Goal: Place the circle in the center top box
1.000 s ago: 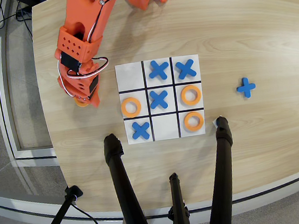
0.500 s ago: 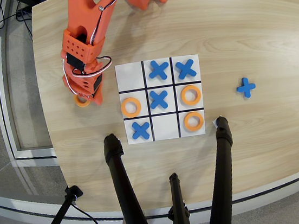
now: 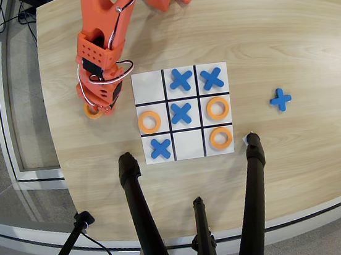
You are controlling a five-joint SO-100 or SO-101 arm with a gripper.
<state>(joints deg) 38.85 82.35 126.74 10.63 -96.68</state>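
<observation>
In the overhead view the orange arm reaches down from the top of the picture and its claw [image 3: 98, 108] sits over the circle [image 3: 91, 111], an orange ring lying left of the board [image 3: 183, 113] on the desk [image 3: 284, 39]. Only the ring's left edge peeks out from under the arm, so whether the claw is clenched on it, or whether the ring is lifted or resting on the wood, cannot be told from above. The center top box [image 3: 188, 144], the empty white cell in the middle of the row farthest from the robot's base, lies at the bottom of the board in this view, between a blue cross [image 3: 160, 148] and an orange ring [image 3: 221, 137]. Three rings and four crosses already fill neighbouring cells, and a spare cross [image 3: 280, 99] lies well apart to the right. The risks appear to lie in the carry: a shallow grip on a thin flat ring could let it slip or tilt, and the path to the target runs past the ring in the left middle cell [image 3: 149, 122], which a low sweep might knock. A release off-centre could leave the ring straddling a black line or touching a neighbour.
</observation>
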